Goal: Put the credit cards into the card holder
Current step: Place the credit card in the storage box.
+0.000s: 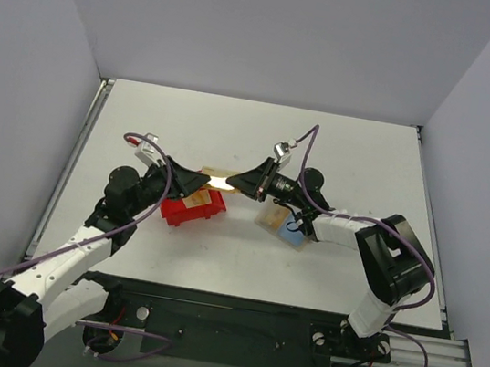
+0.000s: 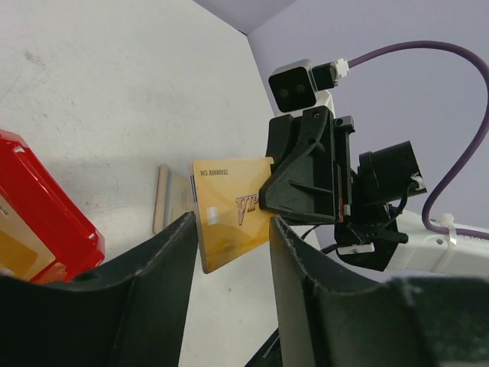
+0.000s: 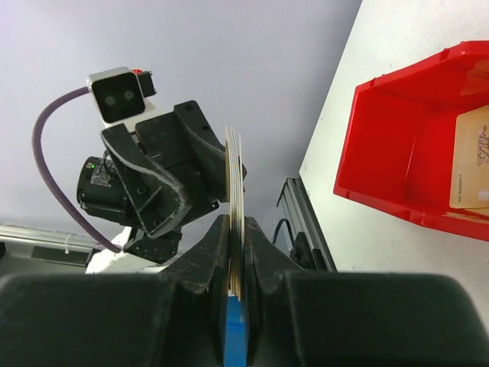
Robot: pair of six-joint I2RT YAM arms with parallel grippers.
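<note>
A small stack of credit cards point(image 2: 228, 214) is held in the air just beyond the far side of the red bin point(image 1: 187, 215), with its long axis running level from one gripper to the other. It is clamped at one short end by the right gripper point(image 3: 235, 223), whose fingers are pressed tight against its two faces. The other end lies within the wide-spread fingers of the left gripper point(image 2: 233, 228), and no grip by them can be made out. In the left wrist view the printed orange-yellow face is seen, with a number and the letters VIP. In the right wrist view only the thin edges are seen, standing upright, and another card point(image 3: 472, 157) is shown lying inside the red bin. The card holder point(image 1: 275, 218) is seen from above, lying open on the table to the right of the red bin, blue lining up.
</note>
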